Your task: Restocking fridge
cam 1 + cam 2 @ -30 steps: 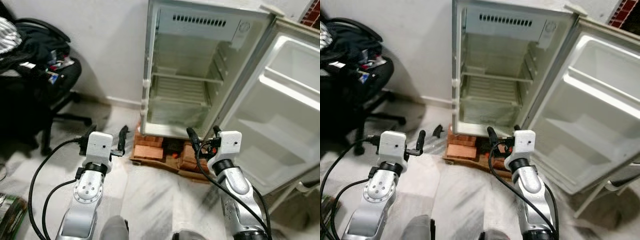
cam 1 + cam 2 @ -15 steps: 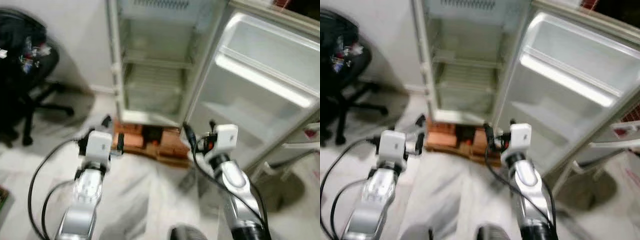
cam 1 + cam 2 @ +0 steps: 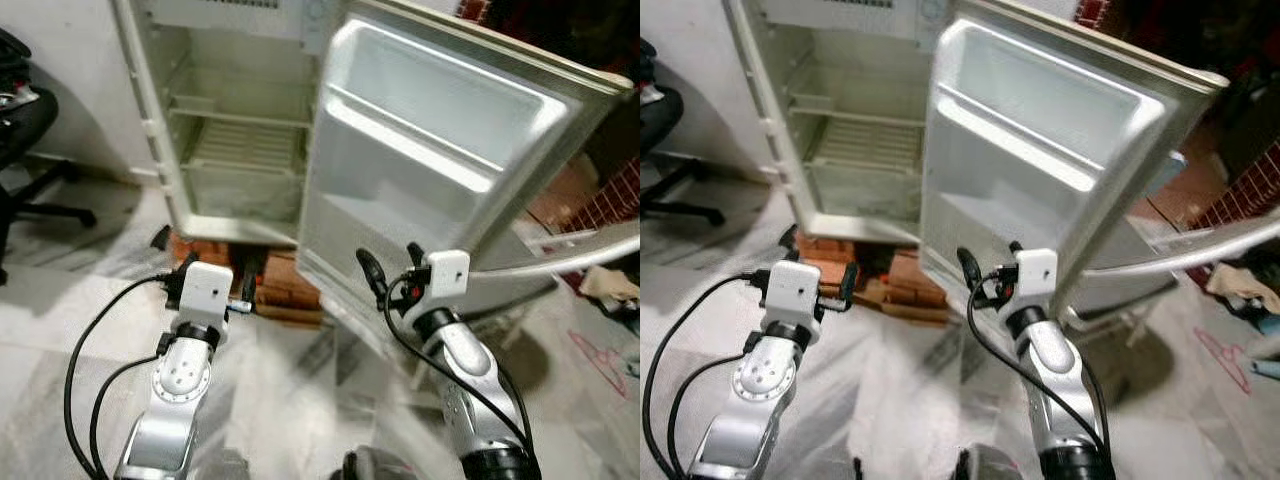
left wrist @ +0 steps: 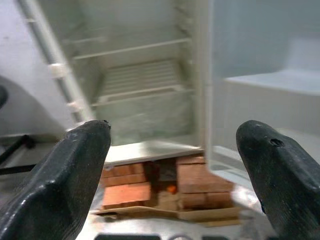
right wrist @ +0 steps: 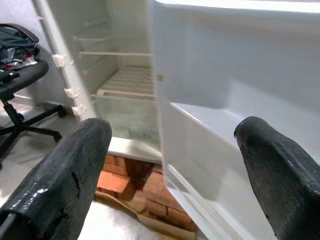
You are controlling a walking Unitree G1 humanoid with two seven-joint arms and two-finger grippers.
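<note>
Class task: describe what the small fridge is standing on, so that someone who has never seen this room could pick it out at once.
Find the small white fridge with its door swung open. Directly beneath its cabinet, on the pale floor, lies a low stack of reddish-orange bricks on a flat board. Its warm colour stands out against the white and grey surfaces.

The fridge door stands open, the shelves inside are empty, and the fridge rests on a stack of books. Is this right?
Not quite. The fridge rests on red bricks, not books; the left wrist view shows them clearly. The door does stand open and the shelves are empty.
</note>
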